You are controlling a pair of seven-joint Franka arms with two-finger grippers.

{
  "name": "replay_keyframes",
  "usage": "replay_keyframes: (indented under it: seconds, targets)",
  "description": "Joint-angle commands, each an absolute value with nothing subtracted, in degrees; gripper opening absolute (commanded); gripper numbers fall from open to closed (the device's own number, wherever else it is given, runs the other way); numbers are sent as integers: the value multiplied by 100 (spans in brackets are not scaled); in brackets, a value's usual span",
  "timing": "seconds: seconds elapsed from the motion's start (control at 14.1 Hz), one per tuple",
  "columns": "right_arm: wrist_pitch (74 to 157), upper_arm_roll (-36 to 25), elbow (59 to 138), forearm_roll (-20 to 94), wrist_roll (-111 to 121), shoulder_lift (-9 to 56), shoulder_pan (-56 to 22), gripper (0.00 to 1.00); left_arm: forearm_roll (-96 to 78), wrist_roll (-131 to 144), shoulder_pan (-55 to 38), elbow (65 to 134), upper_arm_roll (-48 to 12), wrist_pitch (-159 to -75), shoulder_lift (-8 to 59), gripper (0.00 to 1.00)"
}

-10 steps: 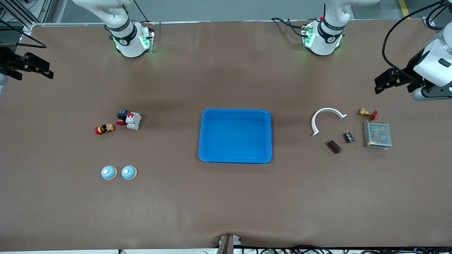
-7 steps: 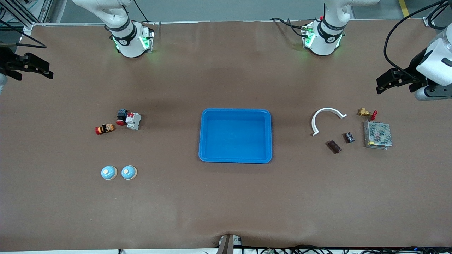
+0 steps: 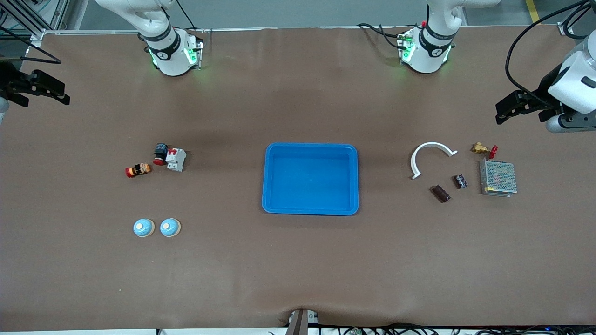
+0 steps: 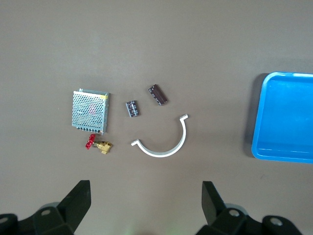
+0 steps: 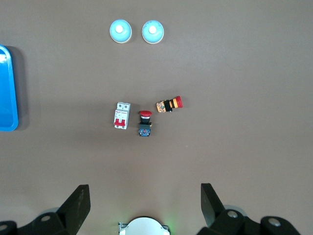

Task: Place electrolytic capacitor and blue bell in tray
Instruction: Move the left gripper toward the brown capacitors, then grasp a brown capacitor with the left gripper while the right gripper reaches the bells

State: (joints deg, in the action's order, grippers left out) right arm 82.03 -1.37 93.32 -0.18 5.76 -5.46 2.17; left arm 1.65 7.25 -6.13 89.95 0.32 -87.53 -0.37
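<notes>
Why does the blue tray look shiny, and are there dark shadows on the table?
Front view: the tray shows only mild sheen on its floor, with soft shadow patches on the table around it. Left wrist view: the tray's floor carries a pale reflection.

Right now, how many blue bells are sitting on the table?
2. The first blue bell and the second blue bell stand side by side toward the right arm's end of the table, nearer the front camera than the tray, which is empty. None looks hidden.

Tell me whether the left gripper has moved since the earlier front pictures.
No. The left gripper is still in the same place, and the brass valve also stayed put.
</notes>
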Motion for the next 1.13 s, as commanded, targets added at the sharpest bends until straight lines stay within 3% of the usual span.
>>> replay_keyframes:
  seconds: [0.0, 0.42, 1.06]
  targets:
    - [8174, -114, 9185, -35, 554, -483, 220, 100, 167, 773, -607, 8877, 26, -8649, 157, 100]
    - [8148, -114, 9158, -62, 563, -483, 228, 100, 264, 904, -642, 8964, 18, -8736, 422, 100]
    - [8147, -105, 9158, -62, 598, -448, 194, 100, 264, 2171, -493, 10527, -193, -10711, 387, 100]
